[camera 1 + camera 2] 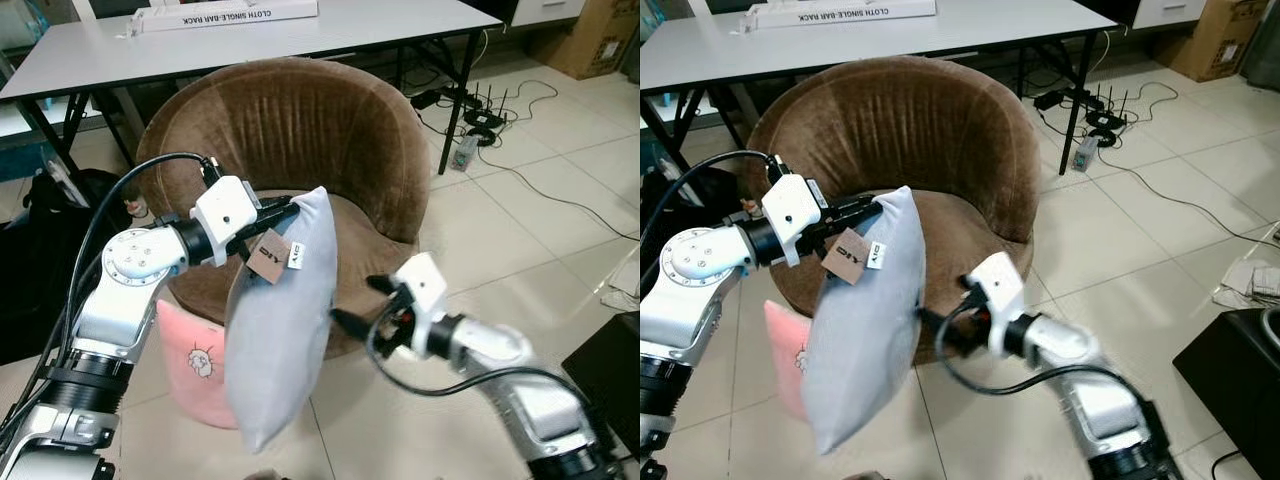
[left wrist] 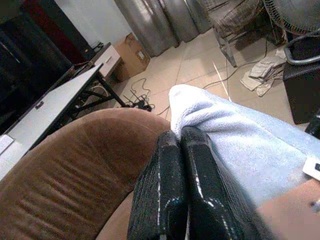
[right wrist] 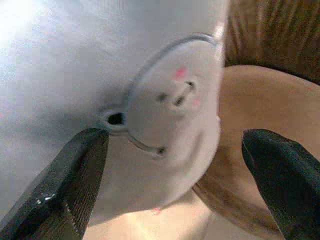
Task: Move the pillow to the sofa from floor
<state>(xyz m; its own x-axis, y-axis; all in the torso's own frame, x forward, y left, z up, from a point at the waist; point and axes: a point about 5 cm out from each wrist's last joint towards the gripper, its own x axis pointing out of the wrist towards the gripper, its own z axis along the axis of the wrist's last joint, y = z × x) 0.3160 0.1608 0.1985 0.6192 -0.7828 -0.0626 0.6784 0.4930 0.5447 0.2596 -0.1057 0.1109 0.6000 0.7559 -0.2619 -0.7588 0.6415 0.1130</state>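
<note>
Grey pillow [image 1: 283, 320] hangs in the air by its top corner, just off the front edge of the brown sofa [image 1: 290, 130], above a pink pillow [image 1: 195, 365] leaning at the sofa's base. Left gripper [image 1: 292, 205] is clamped shut on that corner, arm bent and reaching in from the side; right gripper [image 1: 352, 303] sits wide open just beside the pillow's face. Best move, judging from this: carry it further over the seat before letting go, so it does not slide off the front edge.

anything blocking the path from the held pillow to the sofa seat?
Nothing visible. The left gripper holds the light blue pillow by its top corner, hanging at the brown sofa front edge. The seat behind looks bare. The right gripper, fingers open, sits beside the pillow, not in its path.
</note>
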